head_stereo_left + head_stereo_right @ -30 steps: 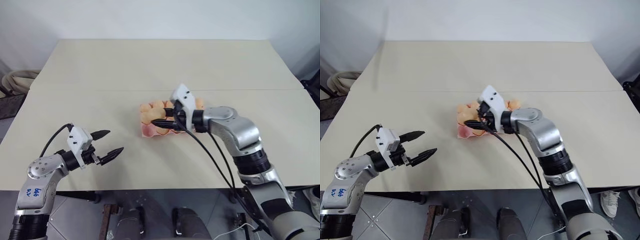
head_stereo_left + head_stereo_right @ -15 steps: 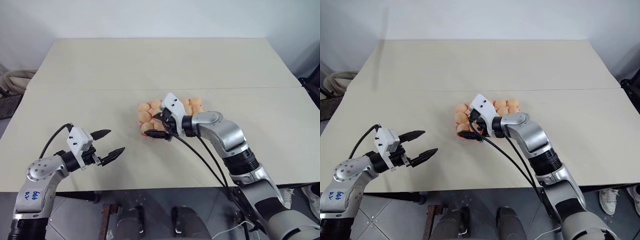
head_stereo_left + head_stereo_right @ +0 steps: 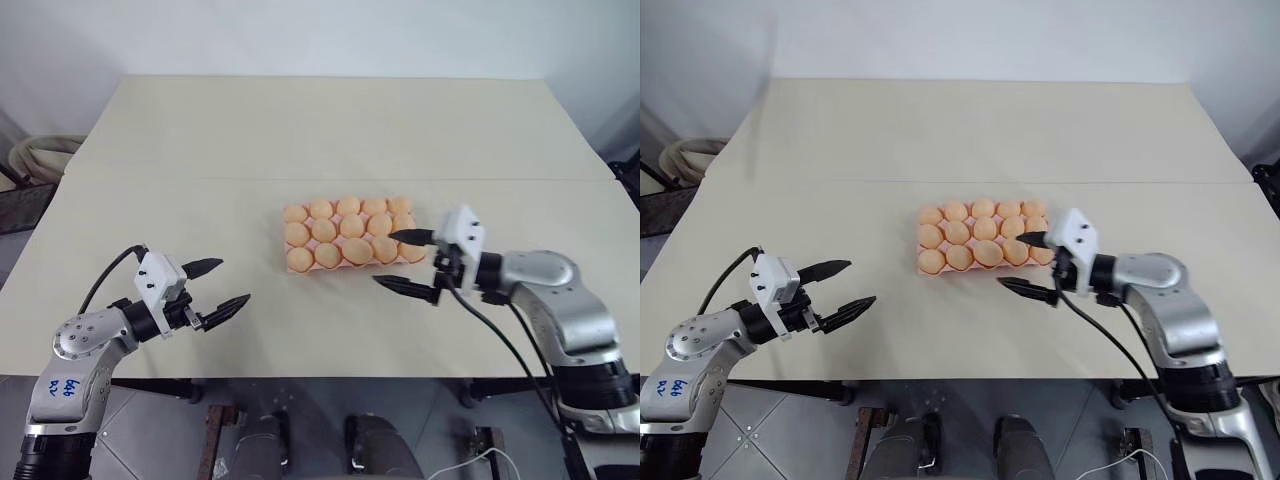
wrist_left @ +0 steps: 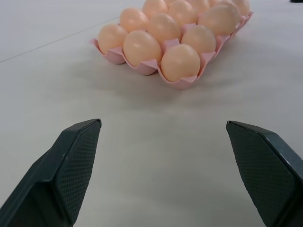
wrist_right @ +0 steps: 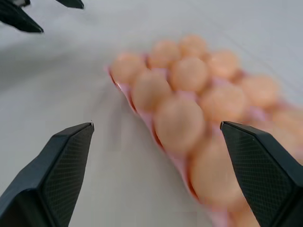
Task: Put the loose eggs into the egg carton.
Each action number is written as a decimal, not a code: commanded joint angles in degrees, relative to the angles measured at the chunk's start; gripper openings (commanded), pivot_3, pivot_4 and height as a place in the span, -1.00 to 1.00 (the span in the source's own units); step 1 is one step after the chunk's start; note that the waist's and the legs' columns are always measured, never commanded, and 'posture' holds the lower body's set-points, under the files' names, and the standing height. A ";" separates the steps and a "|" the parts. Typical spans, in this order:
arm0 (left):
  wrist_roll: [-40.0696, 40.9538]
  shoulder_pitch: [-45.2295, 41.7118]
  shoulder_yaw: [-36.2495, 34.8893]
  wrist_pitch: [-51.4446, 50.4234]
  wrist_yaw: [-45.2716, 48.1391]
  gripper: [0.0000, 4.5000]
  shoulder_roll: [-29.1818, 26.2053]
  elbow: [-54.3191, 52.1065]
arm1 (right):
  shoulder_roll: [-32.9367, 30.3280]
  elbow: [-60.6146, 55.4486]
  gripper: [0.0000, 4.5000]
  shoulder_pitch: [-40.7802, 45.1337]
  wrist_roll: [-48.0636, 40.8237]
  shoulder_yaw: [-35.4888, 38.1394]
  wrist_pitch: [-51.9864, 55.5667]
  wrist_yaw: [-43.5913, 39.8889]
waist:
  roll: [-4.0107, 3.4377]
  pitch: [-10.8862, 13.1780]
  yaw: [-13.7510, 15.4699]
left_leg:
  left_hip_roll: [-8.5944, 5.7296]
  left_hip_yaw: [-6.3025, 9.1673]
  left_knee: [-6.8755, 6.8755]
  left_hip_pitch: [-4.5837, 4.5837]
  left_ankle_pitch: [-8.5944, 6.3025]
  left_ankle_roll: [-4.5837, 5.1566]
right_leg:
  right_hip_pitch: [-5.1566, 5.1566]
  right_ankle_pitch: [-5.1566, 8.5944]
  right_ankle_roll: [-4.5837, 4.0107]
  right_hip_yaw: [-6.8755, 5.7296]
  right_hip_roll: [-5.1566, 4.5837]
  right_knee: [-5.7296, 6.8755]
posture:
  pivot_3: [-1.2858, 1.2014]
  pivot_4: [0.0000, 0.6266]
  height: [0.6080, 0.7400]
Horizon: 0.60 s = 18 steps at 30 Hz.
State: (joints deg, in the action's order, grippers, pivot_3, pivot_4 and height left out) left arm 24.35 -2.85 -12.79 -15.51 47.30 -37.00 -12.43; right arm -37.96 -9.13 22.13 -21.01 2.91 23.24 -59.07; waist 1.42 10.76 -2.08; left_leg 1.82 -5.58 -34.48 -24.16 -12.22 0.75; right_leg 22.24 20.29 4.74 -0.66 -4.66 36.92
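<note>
the wide pale surface (image 3: pixel 200 140) carries one thing, the pink egg carton (image 3: pixel 297 269), which sits near its middle with its long axis running across the robot's front, left to right, three rows of five cups deep. every cup that can be seen holds an egg, so the loose eggs (image 3: pixel 349 230) look to be all seated in the carton, fifteen pale-orange ovals packed row on row, and no egg lies out on the bare surface around it; judged from that, the task looks finished or very nearly so. the right hand (image 3: pixel 405 260) hangs just beside the carton's right end and near edge, its two black fingers spread wide with nothing between them, one fingertip over the end cups and the other out over the bare surface in front. the left hand (image 3: pixel 217 287) hovers well apart from the carton, down near the front-left edge of the surface, its fingers likewise spread and empty, pointing toward the carton's left end. so the carton lies to the left and slightly ahead of the right hand, and ahead and to the right of the left hand, with the right arm plainly the nearer of the two. if any egg needs a nudge to settle, that arm would reach it first, most easily along the carton's near row.
</note>
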 commanded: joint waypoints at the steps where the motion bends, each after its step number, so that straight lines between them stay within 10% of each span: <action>1: -0.23 -0.99 -0.25 1.46 1.06 1.00 -0.91 0.50 | -0.93 3.61 0.99 -3.07 -2.12 6.80 -5.99 -0.64 | 0.00 0.00 -0.08 | 0.03 0.01 -0.03 0.07 0.02 -0.02 | -0.06 0.00 -0.01 -0.01 0.04 0.02 | 0.03 -0.52 1.00; 9: -0.12 -1.03 -2.97 2.80 2.34 1.00 -3.83 2.88 | -0.11 5.36 0.99 -18.24 -6.45 20.63 -11.54 1.00 | -0.02 0.01 0.38 | 0.04 0.10 -0.04 0.46 -0.15 -0.24 | -0.61 0.00 -0.05 -0.05 -0.02 -0.15 | 0.03 -0.52 1.00; 18: -1.22 -1.22 -2.49 3.36 1.27 1.00 -3.59 3.58 | 0.61 -1.52 0.99 -23.44 -6.49 18.74 -15.44 1.40 | -0.02 0.01 0.22 | 0.08 0.05 0.16 0.85 -0.16 -0.37 | -0.81 0.03 -0.15 0.07 -0.01 -0.12 | 0.03 -0.52 1.00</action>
State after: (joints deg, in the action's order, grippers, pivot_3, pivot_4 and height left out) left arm 23.77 -3.86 -14.66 -13.43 48.90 -40.47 -8.35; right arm -36.65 -8.47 -0.95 -27.57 21.70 9.28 -57.30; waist 1.40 10.76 -1.86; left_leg 1.89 -5.53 -34.32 -23.31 -12.37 0.38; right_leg 21.44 20.32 4.59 -0.59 -4.67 36.78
